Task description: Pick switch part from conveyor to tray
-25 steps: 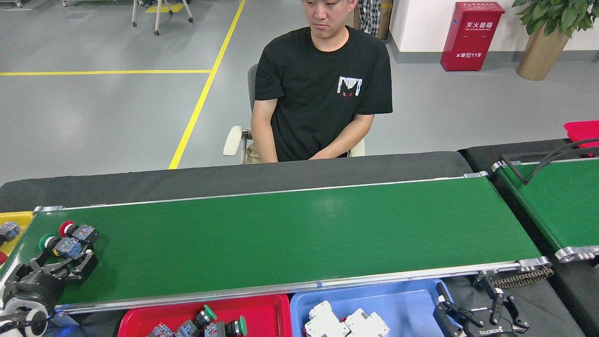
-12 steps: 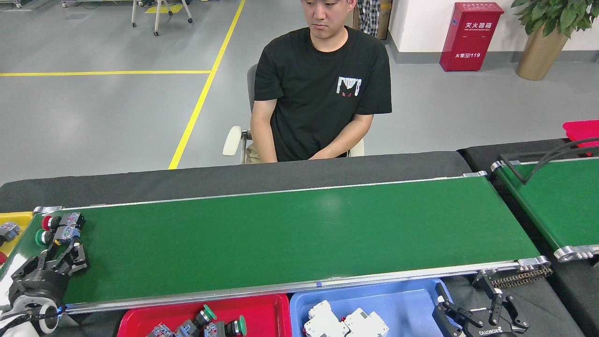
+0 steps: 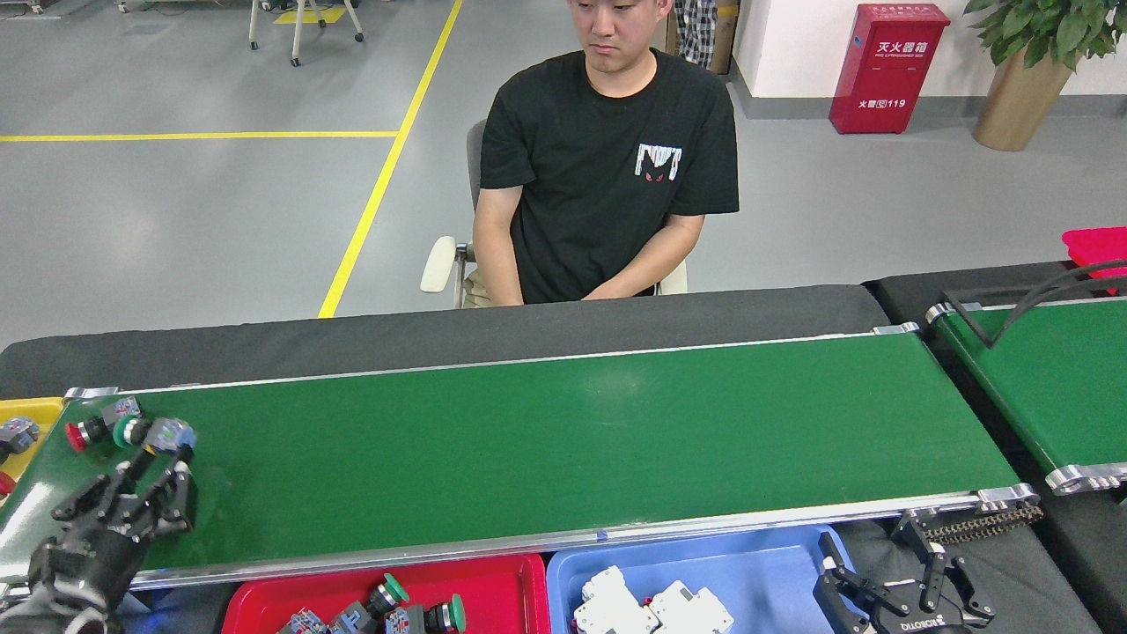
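Note:
The conveyor runs across the head view as a long dark-green belt. Two switch parts lie at its far left end. One has a red cap; the other has a green cap and a blue-grey body. My left gripper reaches up from the bottom left, and its fingertips close around the green-capped part's body. The red tray below the belt's near rail holds several switch parts. My right gripper sits at the bottom right, open, with nothing in it.
A blue tray with white breakers stands right of the red one. A yellow bin with a switch part is off the belt's left end. A person sits behind the conveyor. A second green belt lies at the right.
The two parts rode left on the belt. My left gripper narrowed from wide open onto the green-capped part, which has now shifted right and away from me while the red-capped one stayed at the end.

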Robot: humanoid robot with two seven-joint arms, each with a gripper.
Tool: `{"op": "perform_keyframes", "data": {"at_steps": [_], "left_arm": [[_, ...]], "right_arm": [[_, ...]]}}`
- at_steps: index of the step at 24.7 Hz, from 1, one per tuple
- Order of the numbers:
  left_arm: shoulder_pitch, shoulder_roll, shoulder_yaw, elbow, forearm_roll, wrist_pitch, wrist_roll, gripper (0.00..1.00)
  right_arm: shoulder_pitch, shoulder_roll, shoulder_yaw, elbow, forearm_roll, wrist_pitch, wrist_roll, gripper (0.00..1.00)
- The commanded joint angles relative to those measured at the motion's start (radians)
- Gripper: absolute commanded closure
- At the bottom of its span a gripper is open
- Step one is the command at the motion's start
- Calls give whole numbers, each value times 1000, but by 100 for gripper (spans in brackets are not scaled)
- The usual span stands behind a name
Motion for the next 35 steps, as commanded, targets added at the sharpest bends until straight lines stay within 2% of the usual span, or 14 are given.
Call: {"op": "perform_keyframes", "data": {"at_steps": [1,3,4,5,6,7,9,14,17,19,20,23,27,35], "left_arm": [[95,-1,4,-141,28,-106,4,78],[234,-36,-2,-292,36,-106,4,66],[270,-59,-5,-331,36,-106,1,48],[290,-84,-6,-348,34,-106,0,20],[286,-105,-14,-350,34,-106,0,4],[282,-141,-28,-354,34,-106,0,0],[280,-173,-45,-357,34,-106,1,0],[288,-181,-31,-356,30,-106,1,0],[290,-197,52,-359,33,-106,4,0],[283,-240,138,-359,33,-106,4,0],[282,-256,181,-356,28,-91,4,0],[290,-259,285,-325,25,49,4,0],[282,-253,351,-268,26,160,6,0],[276,-236,357,-272,26,175,4,0]], "right_arm": [[-4,-4,-3,-14,0,0,-6,0],[-6,-1,-5,-14,-1,0,-6,0],[-7,-1,-5,-14,-1,0,-6,0],[-7,-1,-5,-14,-3,1,-6,0],[-7,-1,-6,-14,-3,1,-6,0],[-7,-1,-6,-14,-3,0,-6,0],[-7,-1,-9,-14,-3,0,-8,0],[-9,0,-25,-21,-3,6,-11,0],[-12,2,-58,-24,-4,6,-11,0],[-12,0,-66,-35,-3,7,-11,0],[-12,0,-72,-40,-4,7,-12,0],[-7,-1,-74,-41,-3,6,-12,0],[-10,0,-75,-40,-4,7,-12,0],[-12,-1,-75,-40,-3,4,-17,0]]}}
